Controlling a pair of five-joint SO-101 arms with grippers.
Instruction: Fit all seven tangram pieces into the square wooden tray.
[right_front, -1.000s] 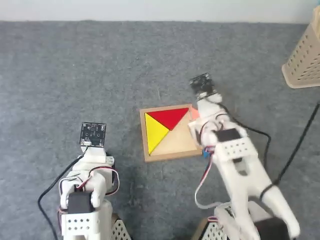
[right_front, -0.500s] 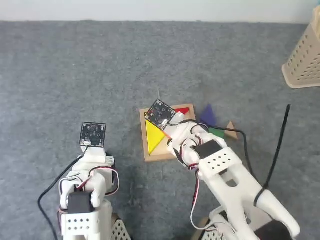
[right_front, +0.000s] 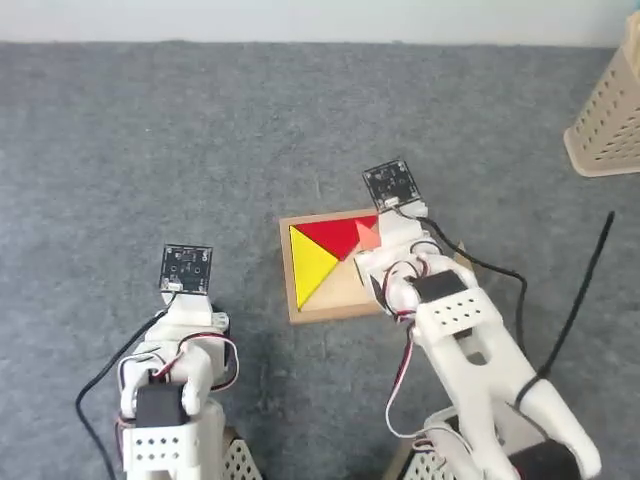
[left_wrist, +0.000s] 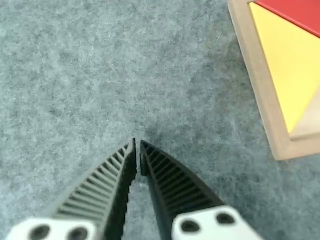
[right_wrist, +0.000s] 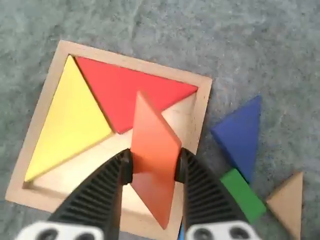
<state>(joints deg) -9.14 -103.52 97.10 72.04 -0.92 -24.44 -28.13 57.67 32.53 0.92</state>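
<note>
Right gripper (right_wrist: 153, 164) closed onto orange parallelogram (right_wrist: 152, 140), held flat over wooden tray (right_wrist: 202, 107). Red triangle (right_wrist: 125, 95) and yellow triangle (right_wrist: 72, 120) sat in tray, rest of floor bare. Blue triangle (right_wrist: 240, 135), green piece (right_wrist: 242, 195) and tan triangle (right_wrist: 289, 200) lay on carpet beside tray rim. Left gripper (left_wrist: 138, 147) pinched together, empty, over carpet near tray.

Grey felt tabletop (right_front: 150, 130), beige perforated basket (right_front: 610, 115) at its far corner
</note>
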